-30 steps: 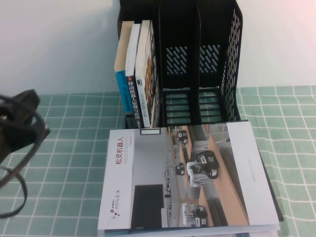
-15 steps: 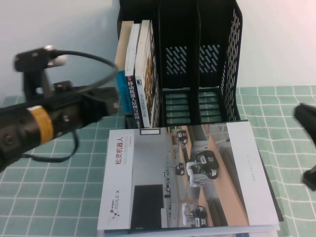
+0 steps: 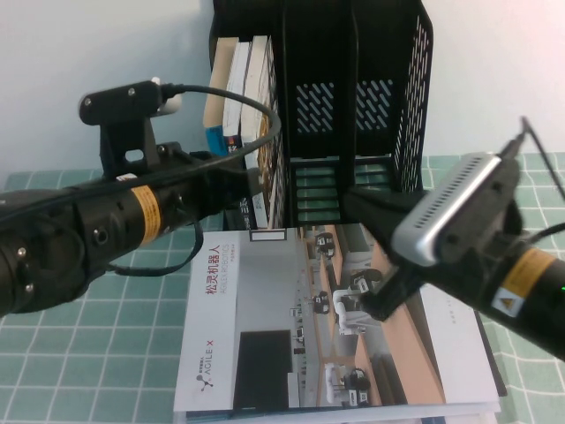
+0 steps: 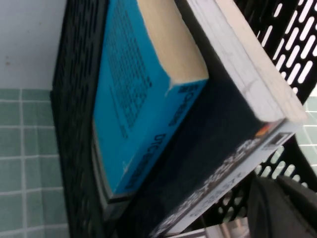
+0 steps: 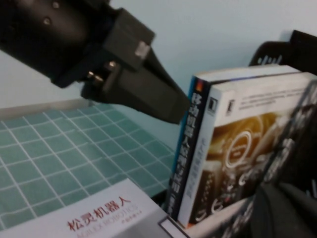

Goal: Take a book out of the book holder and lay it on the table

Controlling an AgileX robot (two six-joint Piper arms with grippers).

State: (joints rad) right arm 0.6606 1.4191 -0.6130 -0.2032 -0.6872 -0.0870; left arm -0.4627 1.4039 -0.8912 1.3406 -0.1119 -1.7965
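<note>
The lower spines of the books in the book holder are covered by the left arm in the high view. The tips of the left gripper are hidden there behind its own body. The fingertips of the right gripper are lost against the black rack just ahead of them. The booklet is partly masked under the right arm and cut by the lower edge.

High overview; wrists near books.
</note>
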